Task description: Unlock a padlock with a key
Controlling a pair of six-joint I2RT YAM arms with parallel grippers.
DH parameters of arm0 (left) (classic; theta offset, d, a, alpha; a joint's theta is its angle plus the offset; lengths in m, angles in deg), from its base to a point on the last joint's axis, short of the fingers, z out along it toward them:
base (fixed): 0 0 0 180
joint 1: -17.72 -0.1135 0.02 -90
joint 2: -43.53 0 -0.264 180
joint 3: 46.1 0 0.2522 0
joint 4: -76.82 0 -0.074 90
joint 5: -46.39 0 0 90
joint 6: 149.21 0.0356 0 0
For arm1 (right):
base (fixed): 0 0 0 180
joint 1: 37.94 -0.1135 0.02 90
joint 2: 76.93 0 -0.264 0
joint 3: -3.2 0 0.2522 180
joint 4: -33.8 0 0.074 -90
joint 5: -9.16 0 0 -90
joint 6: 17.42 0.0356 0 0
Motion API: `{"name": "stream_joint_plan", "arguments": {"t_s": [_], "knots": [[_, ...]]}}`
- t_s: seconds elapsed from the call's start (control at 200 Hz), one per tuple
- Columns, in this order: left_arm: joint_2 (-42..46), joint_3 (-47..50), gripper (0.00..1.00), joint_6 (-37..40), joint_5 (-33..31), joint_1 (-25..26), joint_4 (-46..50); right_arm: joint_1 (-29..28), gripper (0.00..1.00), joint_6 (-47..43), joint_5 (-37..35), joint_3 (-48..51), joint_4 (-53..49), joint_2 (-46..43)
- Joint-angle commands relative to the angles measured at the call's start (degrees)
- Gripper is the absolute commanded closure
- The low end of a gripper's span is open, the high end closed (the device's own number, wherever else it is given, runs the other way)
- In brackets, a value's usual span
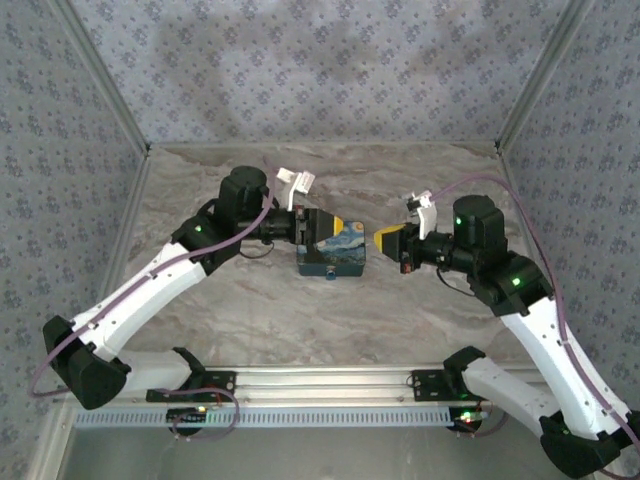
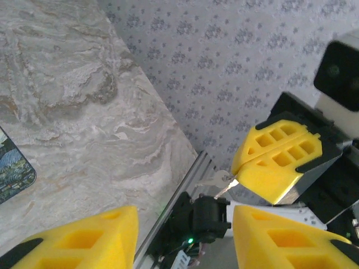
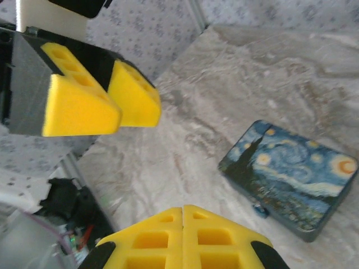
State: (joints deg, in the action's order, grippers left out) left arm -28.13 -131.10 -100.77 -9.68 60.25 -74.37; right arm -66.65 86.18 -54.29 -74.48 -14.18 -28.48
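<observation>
Opposite the parted, empty left end effector [image 1: 338, 226], the closed right end effector [image 2: 235, 175] pinches the key [image 2: 215, 180].

The table [image 1: 300, 320] has a marbled grey-beige top. A night-sky painted box [image 1: 340, 257] lies flat near its centre, with the padlock [image 3: 259, 210] against the box's edge.

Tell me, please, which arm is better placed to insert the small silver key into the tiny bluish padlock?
Probably right: the right gripper is shut on the small silver key; the left gripper is open, empty.
</observation>
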Motion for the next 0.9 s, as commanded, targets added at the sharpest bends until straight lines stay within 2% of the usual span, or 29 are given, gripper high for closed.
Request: {"name": "stream_joint_plan", "arguments": {"t_s": [0.0,0.155,0.305,0.4,0.53,0.64,0.765,0.894], "knots": [[1.00,0.97,0.49,-7.27,-3.06,0.19,-5.22,-1.68,1.00,-3.05,-8.54,1.38,5.46,-1.96],[-0.06,1.81,0.37,-16.83,-5.60,0.19,-8.57,-6.81,1.00,-9.19,-20.62,2.85,9.24,-3.87],[-2.58,0.40,0.38,-28.20,-6.07,0.28,-9.64,-15.62,1.00,-20.87,-36.42,8.15,18.84,-6.61],[-3.77,-0.27,0.40,-33.60,-6.10,0.61,-11.71,-20.87,1.00,-28.87,-43.53,11.68,26.68,-7.28],[-5.53,-3.09,0.41,-36.42,-6.09,2.31,-11.02,-26.74,1.00,-38.05,-48.55,14.88,36.07,-6.52],[-6.70,-3.73,0.41,-38.75,-5.08,3.30,-13.28,-30.11,1.00,-43.39,-52.17,15.05,38.98,-4.54],[-7.18,-3.66,0.45,-39.89,-4.50,3.90,-14.95,-31.97,1.00,-47.04,-55.13,15.39,41.53,-3.26],[-7.28,-3.12,0.52,-40.69,-4.05,4.30,-15.92,-32.28,1.00,-48.63,-55.93,16.24,42.01,-3.09]]}}
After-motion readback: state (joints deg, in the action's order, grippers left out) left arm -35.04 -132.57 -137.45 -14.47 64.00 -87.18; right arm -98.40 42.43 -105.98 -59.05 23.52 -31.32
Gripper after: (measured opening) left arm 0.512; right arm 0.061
